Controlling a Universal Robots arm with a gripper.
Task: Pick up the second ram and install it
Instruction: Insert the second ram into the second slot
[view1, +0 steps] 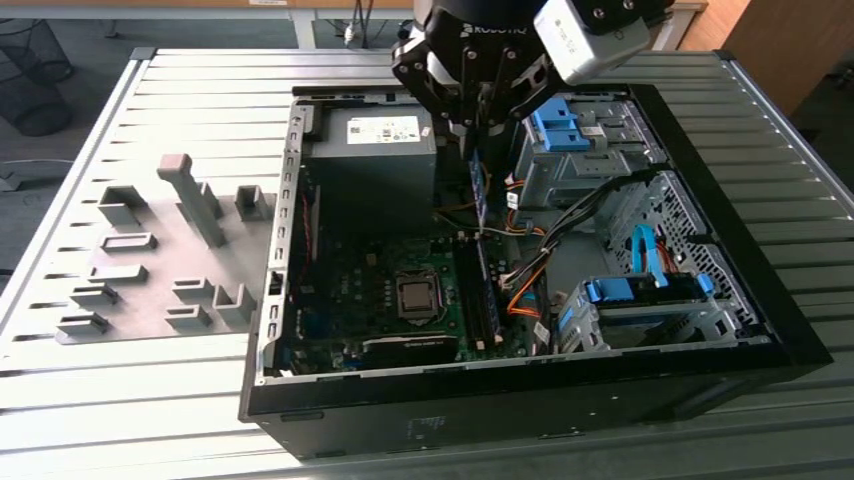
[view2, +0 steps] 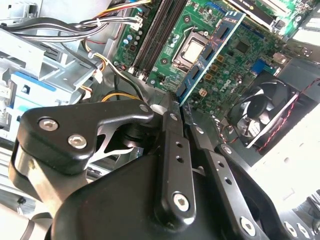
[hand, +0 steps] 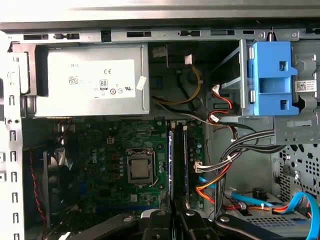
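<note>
The claw (view1: 477, 128) hangs above the open computer case (view1: 747, 300), which lies on its side on a slatted grey desk (view1: 174, 400). Its fingers (view2: 172, 150) are pressed together on the second ram (view2: 210, 52), a thin blue-green stick pinched edge-on. In the exterior view the stick (view1: 477, 185) hangs down from the fingertips, over the motherboard (view1: 360, 290) and just above the long memory slots (view1: 470, 300). It is clear of the slots and not seated. In the first wrist view the stick (hand: 170, 160) stands as a narrow blue edge in line with the slots (hand: 182, 165), beside the silver processor in its socket (hand: 139, 169). The grey power supply (hand: 92, 80) sits at the case's far end, and a bright blue drive latch (hand: 272, 77) lies beside it. On the desk toward the exterior view's left stand several grey holder blocks (view1: 154, 260).
</note>
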